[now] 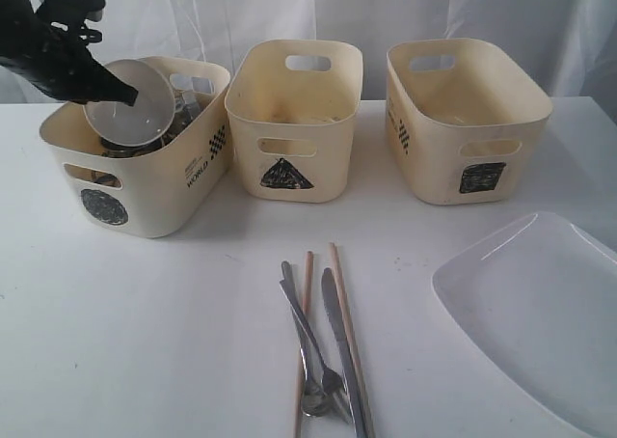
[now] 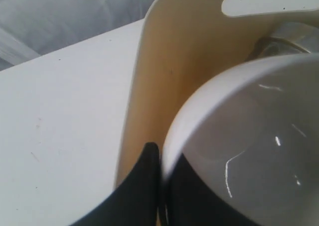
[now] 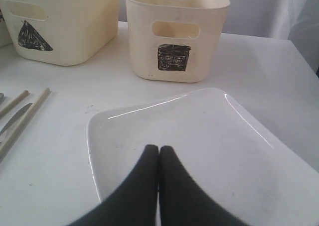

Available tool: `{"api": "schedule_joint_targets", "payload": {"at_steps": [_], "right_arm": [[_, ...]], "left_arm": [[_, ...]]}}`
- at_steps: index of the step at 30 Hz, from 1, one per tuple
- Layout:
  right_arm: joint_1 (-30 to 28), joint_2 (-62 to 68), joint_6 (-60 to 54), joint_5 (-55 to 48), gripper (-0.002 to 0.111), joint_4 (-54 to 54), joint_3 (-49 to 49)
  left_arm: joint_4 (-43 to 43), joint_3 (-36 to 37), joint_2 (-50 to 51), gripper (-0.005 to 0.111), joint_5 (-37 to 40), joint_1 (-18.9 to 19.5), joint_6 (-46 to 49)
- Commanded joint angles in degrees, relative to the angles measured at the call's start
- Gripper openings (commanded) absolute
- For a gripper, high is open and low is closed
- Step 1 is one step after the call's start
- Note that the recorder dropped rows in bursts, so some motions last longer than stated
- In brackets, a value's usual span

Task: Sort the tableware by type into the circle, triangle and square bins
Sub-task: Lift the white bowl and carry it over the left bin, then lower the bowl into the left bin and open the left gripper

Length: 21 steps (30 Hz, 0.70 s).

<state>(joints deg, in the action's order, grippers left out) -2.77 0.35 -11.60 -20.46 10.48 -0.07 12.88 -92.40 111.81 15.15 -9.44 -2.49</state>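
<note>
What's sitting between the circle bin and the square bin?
The triangle bin stands between the circle bin and square bin; the exterior view shows it.

Left arm point(image 1: 48, 52): far left, raised, slanting down toward right. Left claw point(image 1: 128, 93): closed, pinching rim of white bowl point(image 1: 130, 115), one finger inside, one outside; bowl held tilted, off any surface. Right claw point(image 3: 158, 149): closed, fingers point(image 3: 142, 186) pressed together tip to tip, empty, raised at near right.
</note>
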Motion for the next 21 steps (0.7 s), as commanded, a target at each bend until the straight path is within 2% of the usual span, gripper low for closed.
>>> {"api": "schedule_joint_targets", "payload": {"at_steps": [1,8,11,17,21], "right_arm": [[0.1,-0.3,-0.2,0.3,0.000,0.1,0.1],[0.1,-0.3,-0.2,0.3,0.000,0.1,0.1],[0.1,-0.3,-0.2,0.3,0.000,0.1,0.1],[0.1,-0.3,-0.2,0.3,0.000,0.1,0.1],[0.1,-0.3,-0.2,0.3,0.000,0.1,0.1]], "left_arm": [[-0.9,-0.4,-0.3,0.000,-0.2,0.1,-0.4],[-2.6,-0.4,-1.1,0.003,1.5,0.1,-0.5],[-2.6,-0.4,-1.7,0.016,1.8,0.1,-0.5],[-2.6,-0.4,-3.2,0.054,2.2,0.1,-0.5],[-3.9,-0.4,-4.6,0.059,3.7,0.1,-0.5]]}}
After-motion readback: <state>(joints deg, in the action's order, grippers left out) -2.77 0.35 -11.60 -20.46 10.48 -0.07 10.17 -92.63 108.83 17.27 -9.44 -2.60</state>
